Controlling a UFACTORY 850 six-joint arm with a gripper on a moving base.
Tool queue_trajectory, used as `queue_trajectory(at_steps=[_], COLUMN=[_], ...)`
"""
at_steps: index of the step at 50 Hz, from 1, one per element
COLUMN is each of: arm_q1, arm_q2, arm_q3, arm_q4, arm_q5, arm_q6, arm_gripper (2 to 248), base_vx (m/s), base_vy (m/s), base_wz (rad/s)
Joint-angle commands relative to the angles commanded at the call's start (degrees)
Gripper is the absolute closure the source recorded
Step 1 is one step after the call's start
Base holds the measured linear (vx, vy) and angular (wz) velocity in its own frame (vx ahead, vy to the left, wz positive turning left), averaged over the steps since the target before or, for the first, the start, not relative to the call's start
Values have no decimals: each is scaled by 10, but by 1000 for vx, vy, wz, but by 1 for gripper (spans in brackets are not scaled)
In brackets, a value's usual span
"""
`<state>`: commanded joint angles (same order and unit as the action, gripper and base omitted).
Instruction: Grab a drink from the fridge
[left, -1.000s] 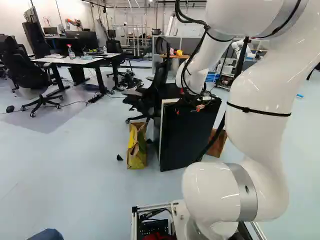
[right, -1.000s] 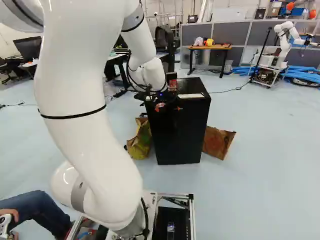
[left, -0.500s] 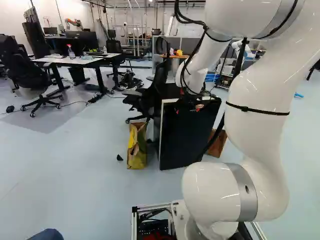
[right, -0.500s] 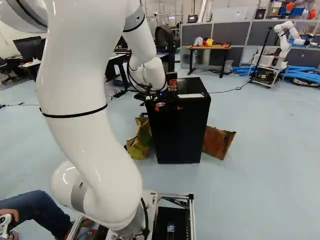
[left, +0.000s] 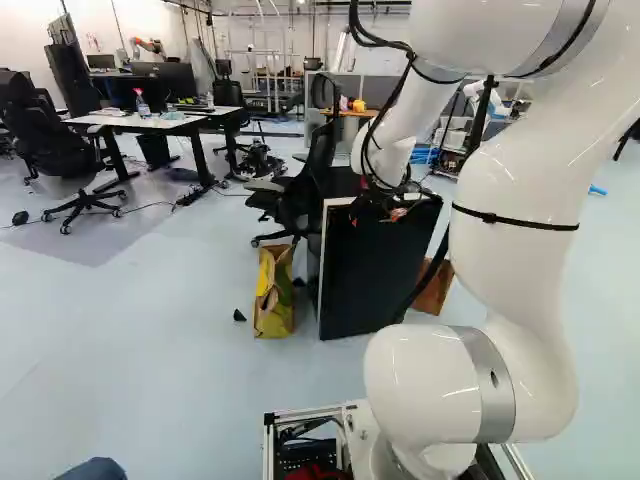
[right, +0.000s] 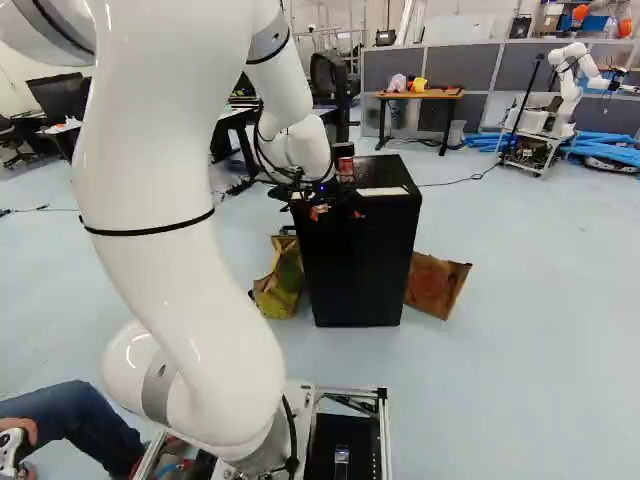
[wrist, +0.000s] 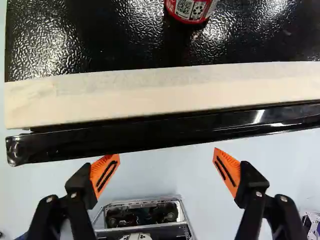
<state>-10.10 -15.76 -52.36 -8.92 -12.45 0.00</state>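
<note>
Tool (wrist: 167, 162) fingers apart by fridge door (wrist: 165, 134); I'd hook its edge, pull slowly, keep can (wrist: 191, 9) steady.

A red can (right: 346, 169) stands atop the black fridge (right: 360, 265) — brown bag (right: 437, 286) beside it.

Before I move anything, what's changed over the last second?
The arm has edged slightly forward, toward the fridge. Any shift of the fridge itself is too small to call. The tool is open, holding nothing; no earlier wrist view to compare. Unmoved: base, red can, brown bag.
</note>
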Motion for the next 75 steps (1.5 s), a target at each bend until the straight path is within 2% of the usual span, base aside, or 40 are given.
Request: queue_trajectory(at_steps=[37, 59, 75], arm_q1=[0, 0, 0], arm_q2=[0, 0, 0], arm_q3=[0, 0, 0], arm_q4=[0, 29, 29], arm_q5=[-1, -32, -30], arm_q6=[0, 0, 0], arm_gripper=[3, 3, 3], base_vx=[0, 0, 0], base_vy=[0, 0, 0], base_wz=[0, 0, 0])
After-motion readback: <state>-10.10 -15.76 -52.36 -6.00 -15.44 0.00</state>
